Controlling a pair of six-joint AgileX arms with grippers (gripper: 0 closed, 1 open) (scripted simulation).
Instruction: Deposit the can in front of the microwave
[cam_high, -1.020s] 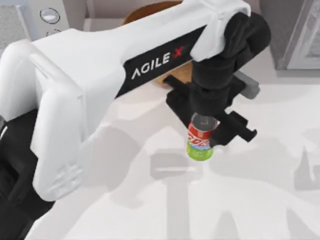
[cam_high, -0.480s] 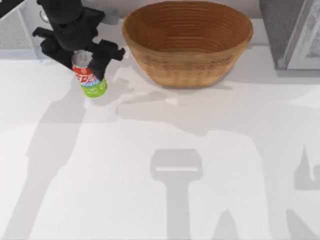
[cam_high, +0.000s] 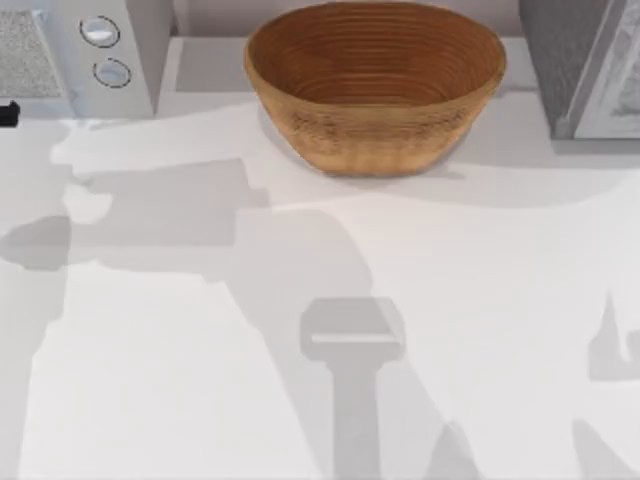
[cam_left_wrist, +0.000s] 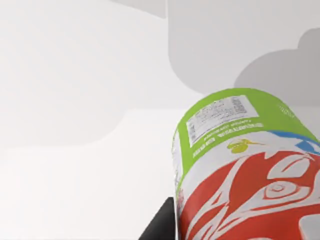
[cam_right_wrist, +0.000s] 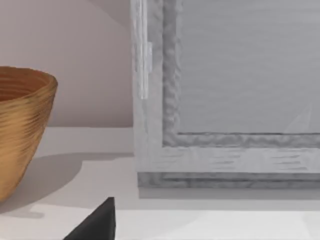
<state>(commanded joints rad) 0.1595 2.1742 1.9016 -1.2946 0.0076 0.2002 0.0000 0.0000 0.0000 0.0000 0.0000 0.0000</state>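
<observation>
Carrying red, white and lime-green drinks can (cam_left_wrist: 240, 175), pinched in left gripper, base-first over bare table (cam_left_wrist: 75, 100); pale grey-white two-knob microwave (cam_high: 95, 60) top-left.

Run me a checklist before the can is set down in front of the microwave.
1. The can gripped in the left jaws: ok.
2. Table in front of the microwave free of things: ok.
3. Can above that spot: cannot tell.
4. Can upright: cannot tell.
5. Basket apart from the drop spot, to the microwave's right: ok.
6. Right arm parked out of the way, by the dark grey box: ok.
</observation>
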